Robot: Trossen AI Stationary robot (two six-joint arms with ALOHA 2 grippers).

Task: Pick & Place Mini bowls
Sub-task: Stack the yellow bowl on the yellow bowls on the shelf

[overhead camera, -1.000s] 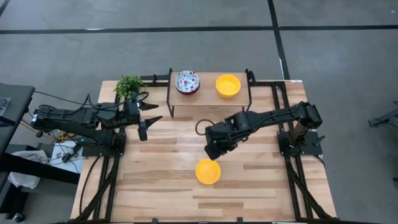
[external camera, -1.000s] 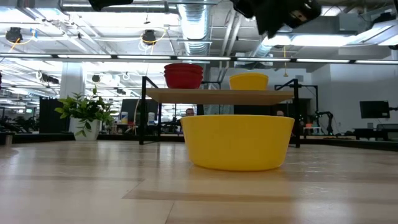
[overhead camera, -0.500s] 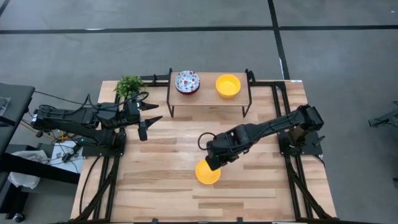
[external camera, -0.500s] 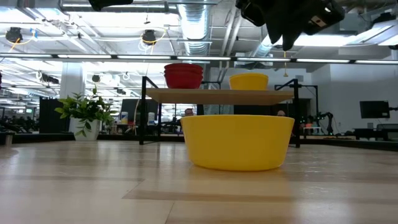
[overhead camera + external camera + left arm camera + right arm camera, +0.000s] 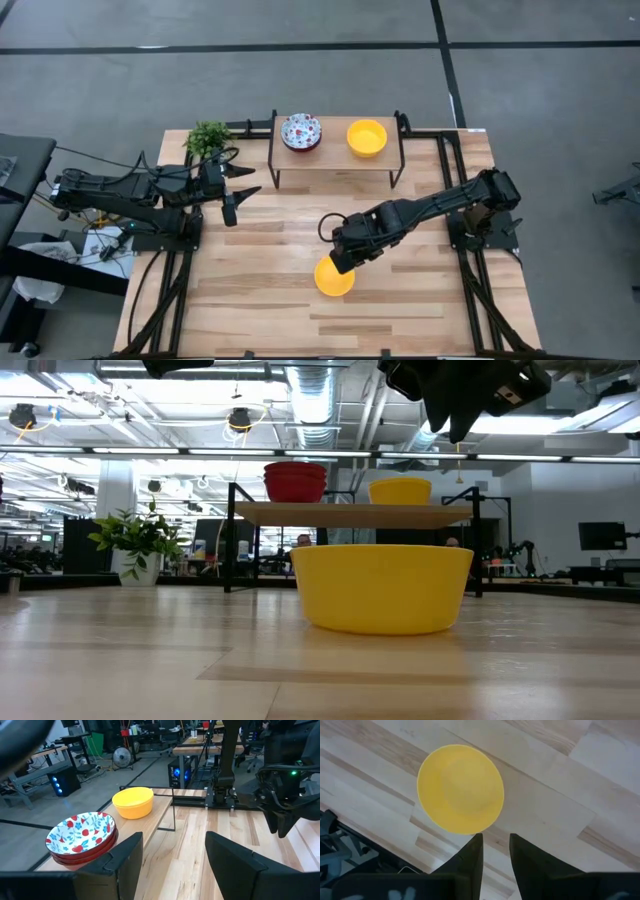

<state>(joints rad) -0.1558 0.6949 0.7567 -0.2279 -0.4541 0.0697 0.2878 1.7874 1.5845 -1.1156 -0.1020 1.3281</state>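
Note:
One yellow mini bowl stands upright on the wooden table, toward its near edge, and is in the middle of the low view. My right gripper hangs well above it, pointing steeply down, open by a narrow gap. Its fingertips show just outside the bowl's rim, with nothing between them. On a small shelf at the far side sit stacked floral bowls and another yellow bowl. My left gripper waits open at the left.
A small green potted plant stands at the table's far left corner, beside the shelf. Black frame rails run along the table's left and right edges. Bare wood lies between the shelf and the yellow bowl.
My right gripper has gone toward the table's near edge and down, from the middle of the table to a place above the yellow bowl's far rim, and has then kept still. The bowl has stayed where it was.

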